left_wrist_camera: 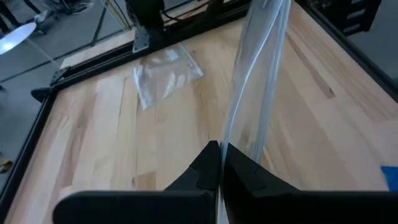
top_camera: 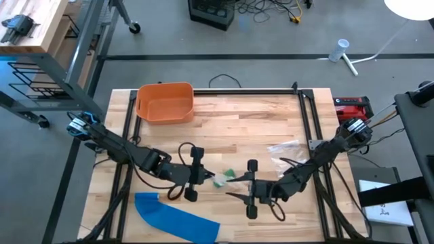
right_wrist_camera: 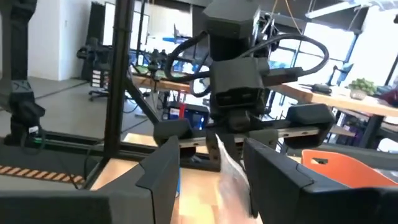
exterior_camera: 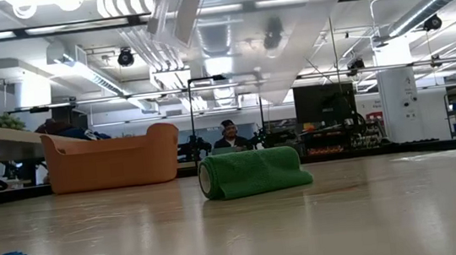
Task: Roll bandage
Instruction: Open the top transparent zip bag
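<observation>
The green bandage roll [exterior_camera: 254, 173] lies on its side on the wooden table [top_camera: 224, 177], below and between my two grippers. My left gripper [left_wrist_camera: 221, 149] is shut on a clear plastic wrapper [left_wrist_camera: 258, 74], which shows high above the table in the low view [exterior_camera: 174, 14]. My right gripper [top_camera: 234, 188] faces the left one, open. In the right wrist view its fingers stand on either side of the wrapper's free end [right_wrist_camera: 229, 163], and I see no touch. My left gripper pinches one end of the clear wrapper [left_wrist_camera: 225, 138] between its two shut fingertips. The wrapper runs on from the fingers toward the right gripper as a narrow, creased strip. It is lifted clear of the table.
An orange bin [top_camera: 165, 102] stands at the far left. A blue cloth [top_camera: 176, 217] lies at the near left edge. Another clear plastic bag [top_camera: 285, 148] rests on the right side. A black frame [top_camera: 308, 115] borders the table.
</observation>
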